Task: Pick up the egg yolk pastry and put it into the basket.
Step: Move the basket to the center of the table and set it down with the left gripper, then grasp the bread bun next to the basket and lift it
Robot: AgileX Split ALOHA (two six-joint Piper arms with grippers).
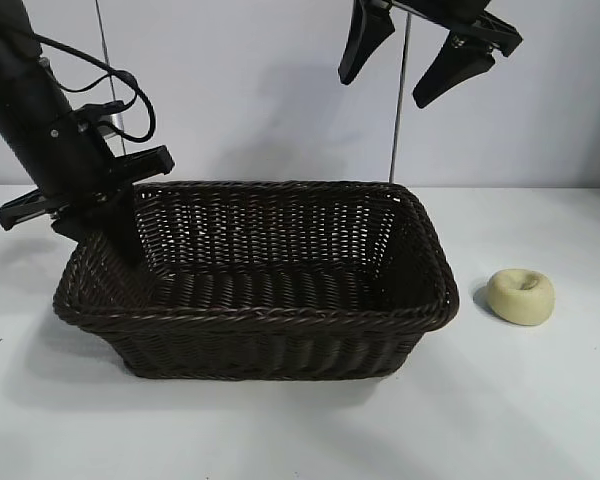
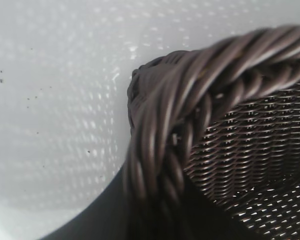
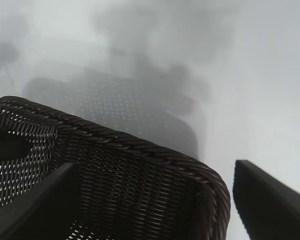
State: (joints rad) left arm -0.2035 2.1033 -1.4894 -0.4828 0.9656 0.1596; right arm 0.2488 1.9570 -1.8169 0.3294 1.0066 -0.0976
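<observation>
1. The right pincer [image 1: 420, 62] hangs high in the air, its fingers spread wide and holding nothing.
2. The basket [image 1: 255, 318] stands on the white bench [image 1: 540, 420], below that pincer and reaching out to its left.
3. The egg yolk pastry [image 1: 520, 296] lies on the bench below the right pincer and further right, just beside the basket's right end, outside it.
4. The left pincer [image 1: 120, 235] reaches down at the basket's left rim; it is half open.

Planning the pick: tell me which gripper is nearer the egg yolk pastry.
Right. The right gripper hangs open high above the basket's right end; the left gripper sits at its far left corner, across from the egg yolk pastry.
</observation>
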